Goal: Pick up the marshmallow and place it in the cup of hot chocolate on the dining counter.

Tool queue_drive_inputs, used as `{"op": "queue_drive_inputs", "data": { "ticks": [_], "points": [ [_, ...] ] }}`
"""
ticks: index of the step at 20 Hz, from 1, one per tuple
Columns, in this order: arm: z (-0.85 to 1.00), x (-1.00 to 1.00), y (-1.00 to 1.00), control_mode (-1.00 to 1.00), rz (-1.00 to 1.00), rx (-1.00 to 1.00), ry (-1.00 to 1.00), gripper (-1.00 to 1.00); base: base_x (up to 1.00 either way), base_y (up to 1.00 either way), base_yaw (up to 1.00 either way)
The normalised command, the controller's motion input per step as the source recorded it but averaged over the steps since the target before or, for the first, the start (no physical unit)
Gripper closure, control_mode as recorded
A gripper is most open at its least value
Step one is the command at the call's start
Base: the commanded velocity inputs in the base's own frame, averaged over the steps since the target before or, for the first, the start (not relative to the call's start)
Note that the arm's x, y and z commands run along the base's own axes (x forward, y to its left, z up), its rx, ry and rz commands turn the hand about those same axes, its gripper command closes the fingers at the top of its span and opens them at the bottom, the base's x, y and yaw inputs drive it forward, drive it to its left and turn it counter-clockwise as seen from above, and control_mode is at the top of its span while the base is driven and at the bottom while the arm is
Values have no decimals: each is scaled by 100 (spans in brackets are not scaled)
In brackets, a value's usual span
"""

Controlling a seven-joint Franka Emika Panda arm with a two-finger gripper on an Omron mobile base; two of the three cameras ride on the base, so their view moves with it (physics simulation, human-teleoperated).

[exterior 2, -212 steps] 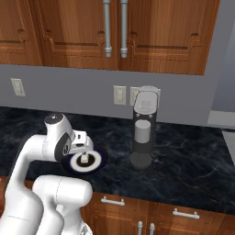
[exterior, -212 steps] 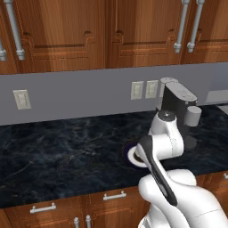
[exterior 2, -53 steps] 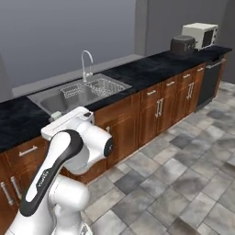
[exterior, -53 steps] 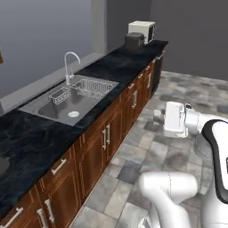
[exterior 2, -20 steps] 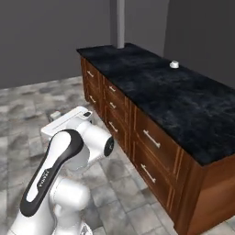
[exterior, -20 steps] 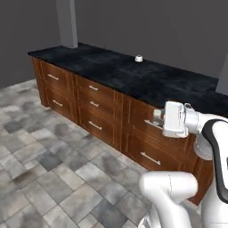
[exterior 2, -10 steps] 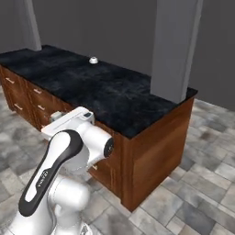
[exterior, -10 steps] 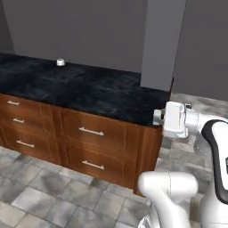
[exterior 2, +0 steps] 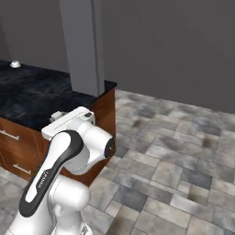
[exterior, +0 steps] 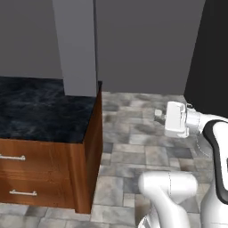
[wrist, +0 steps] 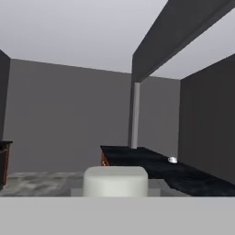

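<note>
arm: folded, raised above floor | hand: level, clamped on marshmallow | off dining counter

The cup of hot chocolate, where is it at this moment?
In the right base view the cup of hot chocolate stands at the far left on the dining counter, well left of the grey pillar. In the hand view it sits on the counter's right part.
</note>
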Motion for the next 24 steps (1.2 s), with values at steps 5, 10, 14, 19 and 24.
{"op": "queue_drive_inputs", "data": {
  "ticks": [5, 10, 14, 19, 24],
  "points": [
    [0, 0, 0, 100, 0, 0, 0, 100, 94, -68, -27],
    [0, 0, 0, 100, 0, 0, 0, 100, 100, 14, -15],
    [0, 0, 0, 100, 0, 0, 0, 100, 100, -3, -8],
    [0, 0, 0, 100, 0, 0, 0, 100, 100, -2, 0],
    [0, 0, 0, 100, 0, 0, 0, 100, 100, 0, 4]
  ]
}}
